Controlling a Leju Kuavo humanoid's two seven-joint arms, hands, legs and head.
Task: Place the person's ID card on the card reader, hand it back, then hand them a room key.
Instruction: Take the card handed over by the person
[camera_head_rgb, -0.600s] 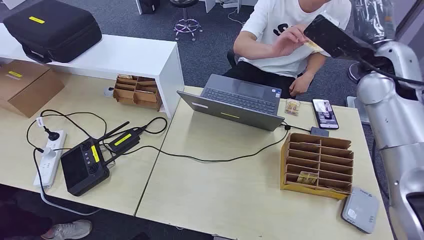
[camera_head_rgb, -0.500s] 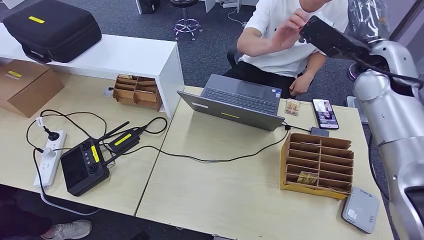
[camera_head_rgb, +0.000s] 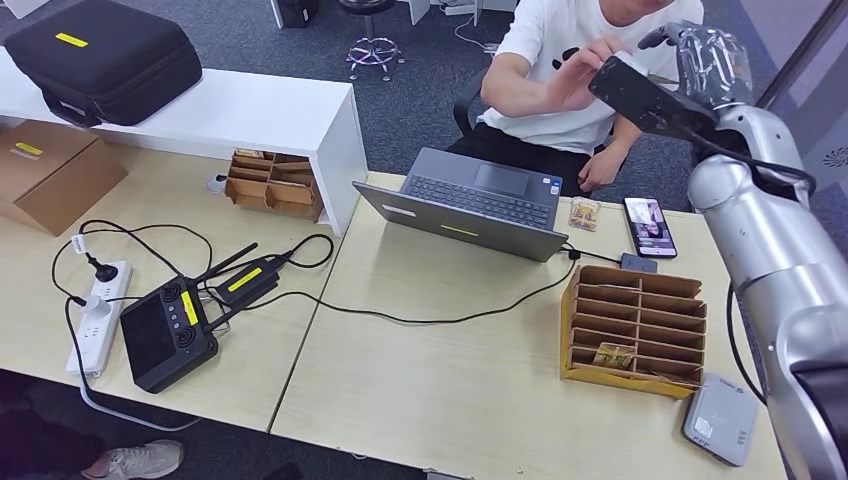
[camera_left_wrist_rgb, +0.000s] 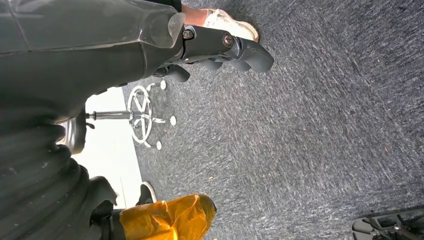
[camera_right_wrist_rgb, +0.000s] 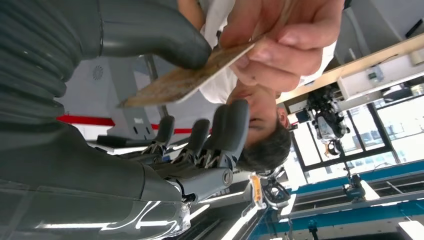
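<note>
Pale wood counter in my head view. My right hand is raised high toward the seated person, whose hand meets it at the far side. A grey laptop sits open before them, a phone just beside it. The cardboard sorter stands near the counter's right end, one room key in a lower slot; the grey card reader lies just beside the sorter at the near corner.

Left wrist view: my left hand hangs over dark carpet, fingers loosely curled, nothing in it.

Right wrist view: the ID card, brownish and tilted, touches the underside of my thumb. My fingers stand apart from the card, spread, not pressing it. The person's fingers pinch the card's other end. I cannot tell whether my hand truly grips it.
</note>
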